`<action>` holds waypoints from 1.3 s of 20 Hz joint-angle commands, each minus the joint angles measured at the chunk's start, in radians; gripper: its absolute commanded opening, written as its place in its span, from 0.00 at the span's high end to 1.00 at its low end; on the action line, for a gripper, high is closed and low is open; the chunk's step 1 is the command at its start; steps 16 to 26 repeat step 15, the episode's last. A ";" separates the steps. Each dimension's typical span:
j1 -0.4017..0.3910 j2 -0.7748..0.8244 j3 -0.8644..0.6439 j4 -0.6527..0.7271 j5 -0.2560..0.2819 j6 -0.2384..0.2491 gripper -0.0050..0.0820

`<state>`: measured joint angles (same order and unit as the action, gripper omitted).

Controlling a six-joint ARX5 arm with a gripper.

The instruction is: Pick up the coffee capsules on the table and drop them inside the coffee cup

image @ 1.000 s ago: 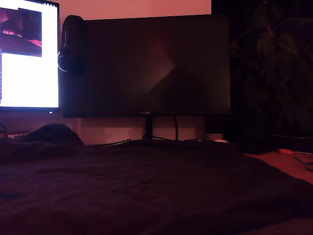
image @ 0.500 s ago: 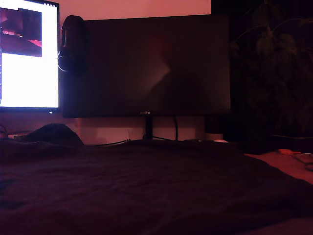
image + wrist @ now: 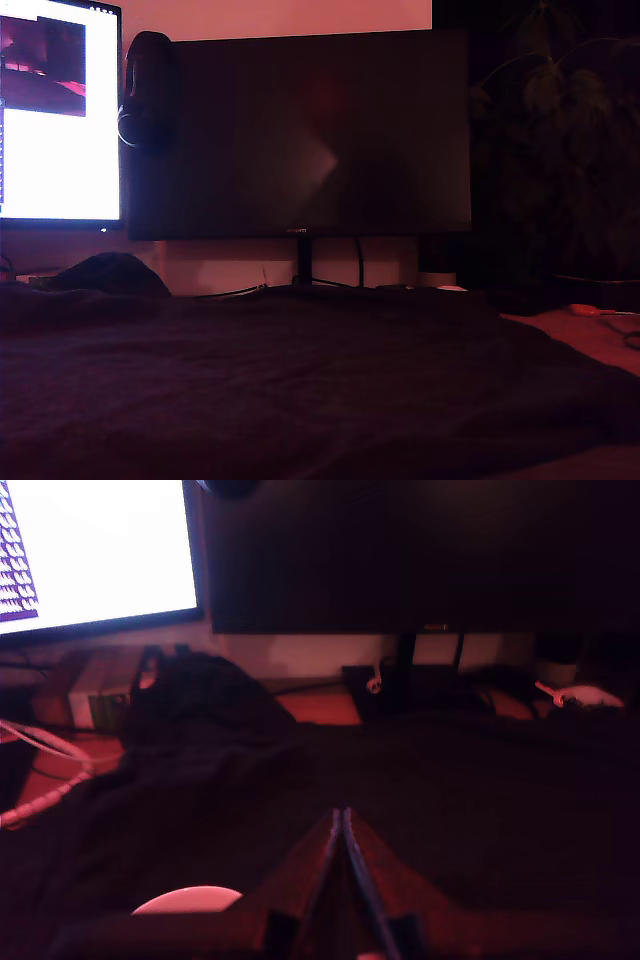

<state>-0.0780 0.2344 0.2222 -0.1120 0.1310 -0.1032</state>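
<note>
Tool (image 3: 340, 815) fingers pressed together, closed on nothing visible, above the dark cloth (image 3: 480, 810). No capsule can be made out; a pale cup rim (image 3: 187, 899) sits beside it.

Two monitors (image 3: 300, 130) (image 3: 60, 110) — one gripper (image 3: 340, 825) — one cloth (image 3: 300, 380)

Table (image 3: 600, 335) under a dark rumpled cloth (image 3: 300, 380), pale round rim (image 3: 187, 899) at cloth's near edge

I see a dark cloth (image 3: 300, 390) filling the lower frame, a dark monitor (image 3: 300, 135) at centre, and a lit screen (image 3: 60, 120) upper left.
</note>
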 commanded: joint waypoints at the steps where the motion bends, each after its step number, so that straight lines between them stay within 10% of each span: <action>1: -0.001 -0.033 -0.037 -0.011 -0.011 -0.010 0.97; 26: -0.001 -0.247 -0.116 -0.176 -0.061 -0.021 0.97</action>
